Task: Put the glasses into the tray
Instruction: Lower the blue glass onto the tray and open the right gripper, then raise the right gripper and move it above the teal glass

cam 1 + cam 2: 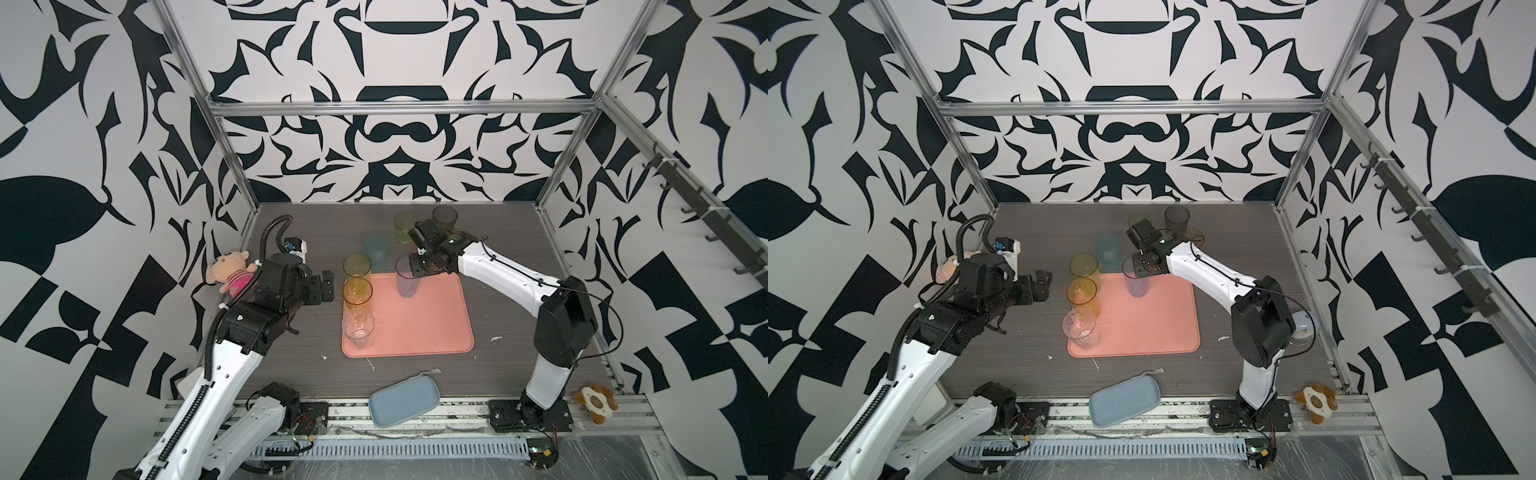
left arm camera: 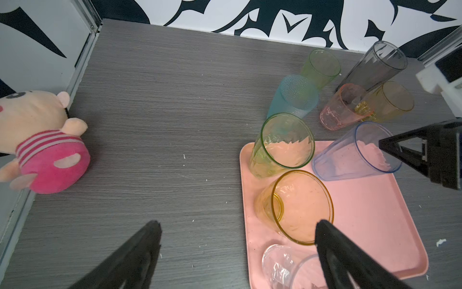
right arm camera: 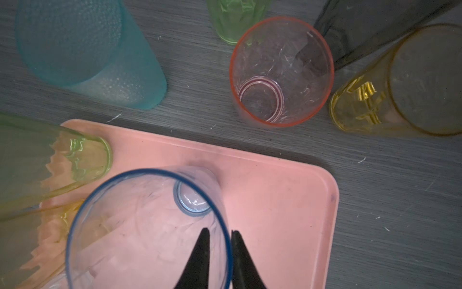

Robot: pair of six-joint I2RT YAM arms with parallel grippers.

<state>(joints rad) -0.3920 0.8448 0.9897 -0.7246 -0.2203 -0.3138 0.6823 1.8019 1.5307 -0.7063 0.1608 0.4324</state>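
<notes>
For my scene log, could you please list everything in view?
table: one, grey
tray: one, pink, centre
glasses in tray: four; yellow-green glass, amber glass, clear glass, blue glass
glasses on table: five; teal glass, green glass, grey glass, pink glass, yellow glass; behind tray
dish: one, blue-grey, front edge
plush pig: one, pink, left wall
plush toy: one, brown, front right rail
left hand: one, black, open, left of tray
right hand: one, black, slightly open astride blue glass's rim
</notes>
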